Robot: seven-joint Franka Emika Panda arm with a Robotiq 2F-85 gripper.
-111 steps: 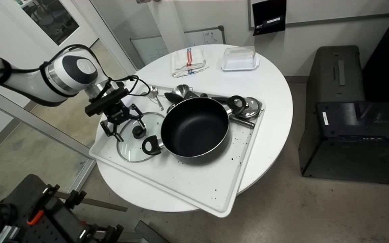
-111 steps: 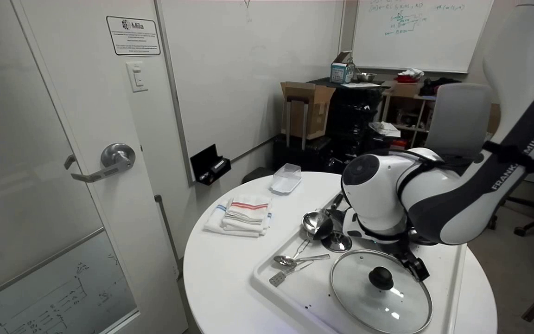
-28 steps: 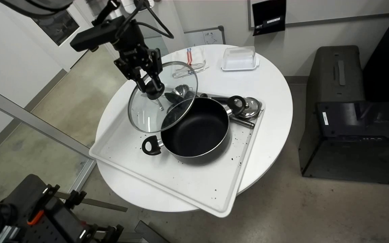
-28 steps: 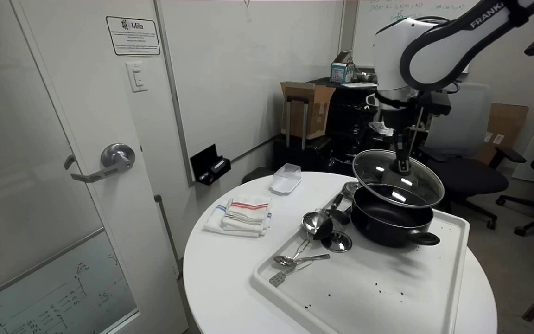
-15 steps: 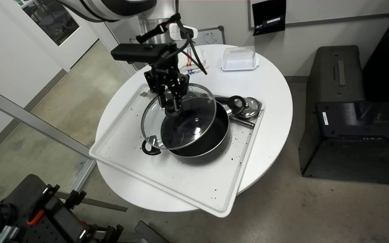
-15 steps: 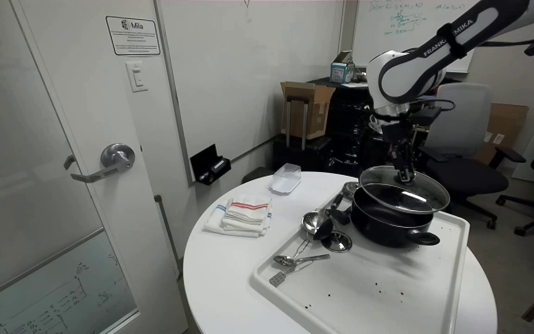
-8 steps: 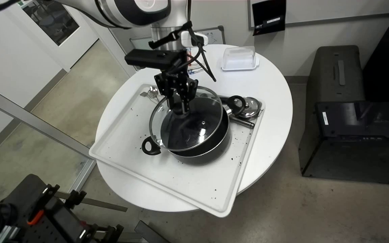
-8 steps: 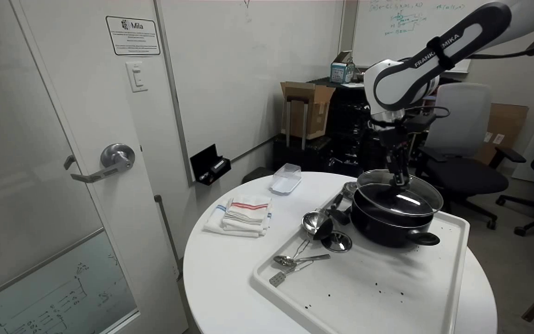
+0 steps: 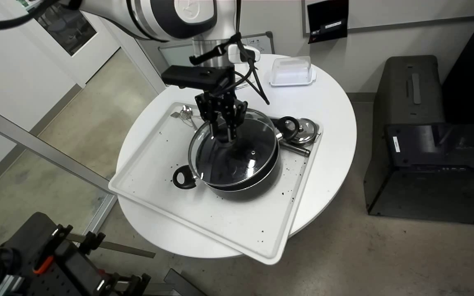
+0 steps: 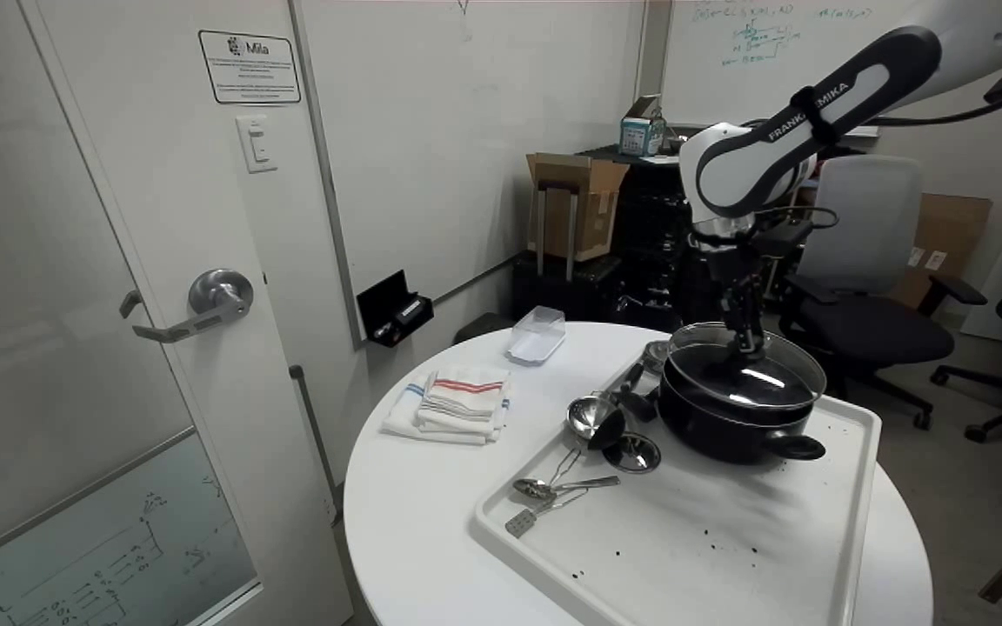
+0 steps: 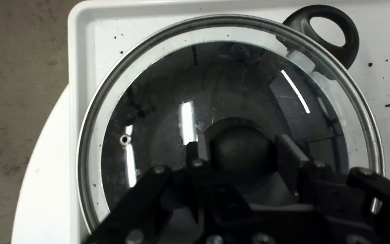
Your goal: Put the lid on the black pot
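Wrist view: the lid is gripped by its knob in the hand, lower centre, poised just above the pot in an exterior view, so lowering and release seem left.

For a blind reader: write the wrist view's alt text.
A gripper holds a glass lid by its black knob over a black pot, whose handle pokes out at upper right. Beneath is a white tray; table and floor show at left.
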